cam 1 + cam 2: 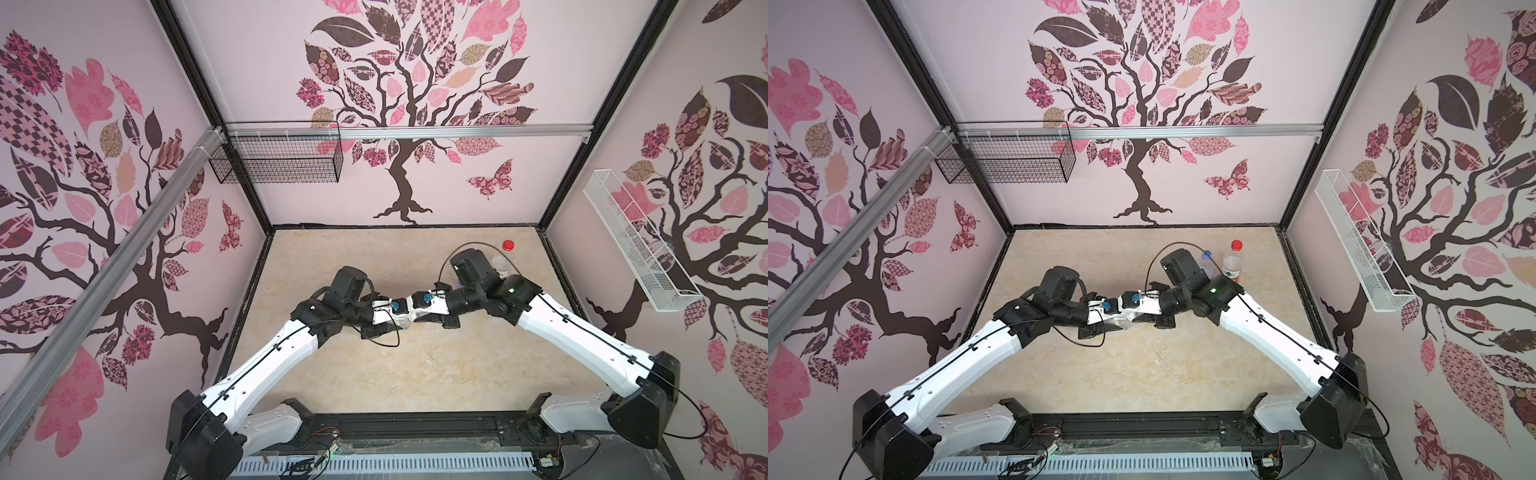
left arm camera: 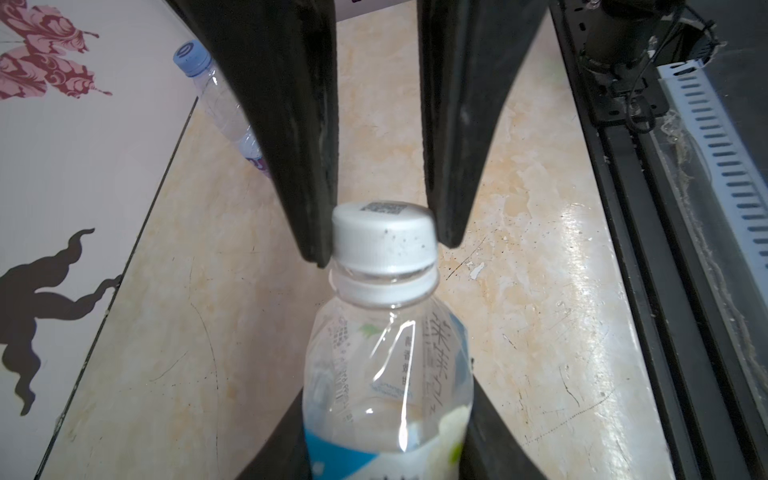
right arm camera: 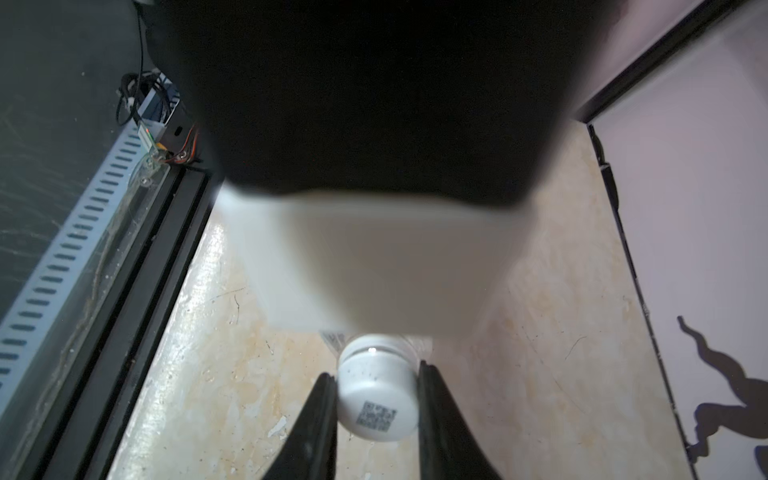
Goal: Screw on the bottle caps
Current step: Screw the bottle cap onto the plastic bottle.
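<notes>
The taller bottle (image 2: 386, 353), over the bench (image 2: 540, 332), is gripped by its body in the left end effector (image 2: 388, 415). The white cap (image 2: 384, 239) on its neck is clamped by the right end effector (image 3: 376, 370). Tightening is judged in hand; wrist rotation is called for next.

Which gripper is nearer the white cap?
Right. The right gripper is shut on the white cap; the left gripper holds the bottle by its labelled body, away from the cap.
</notes>
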Controlling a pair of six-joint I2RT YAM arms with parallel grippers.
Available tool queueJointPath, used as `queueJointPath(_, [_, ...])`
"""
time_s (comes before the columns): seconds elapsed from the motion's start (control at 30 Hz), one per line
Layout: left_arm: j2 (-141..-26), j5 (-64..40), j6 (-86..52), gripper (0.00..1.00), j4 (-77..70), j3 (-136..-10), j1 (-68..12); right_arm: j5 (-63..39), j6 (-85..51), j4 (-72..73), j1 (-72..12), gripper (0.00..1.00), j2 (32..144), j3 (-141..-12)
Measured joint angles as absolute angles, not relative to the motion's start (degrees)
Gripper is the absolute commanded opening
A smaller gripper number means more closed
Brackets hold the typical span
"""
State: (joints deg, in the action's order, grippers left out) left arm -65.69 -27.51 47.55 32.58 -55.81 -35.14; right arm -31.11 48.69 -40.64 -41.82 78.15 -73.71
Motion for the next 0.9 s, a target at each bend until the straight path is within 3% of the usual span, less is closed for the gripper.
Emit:
queueJointPath(0.3, [-60.47, -12.32, 50.28, 0.31, 22.63, -49.8, -40.64, -23.66, -1.32, -40.93, -42.5, 0.0, 84.77, -81.03])
queueJointPath(0.5, [-58.26, -11.77, 52.31, 0.31, 18.68, -48.51, -42.59, -20.45, -16.99, -40.16, -41.65, 0.0, 86.21, -81.06])
queueJointPath(0.8, [-56.84, -13.19, 46.04, 0.31, 14.83, -43.66, -40.03, -16.16, -13.61, -39.38, -39.29, 0.46, 76.88, -80.84])
queueJointPath(0.9, [-56.82, -15.94, 39.53, 0.31, 11.05, -39.94, -37.04, -15.64, -10.26, -38.06, -38.79, 0.51, 71.44, -78.91])
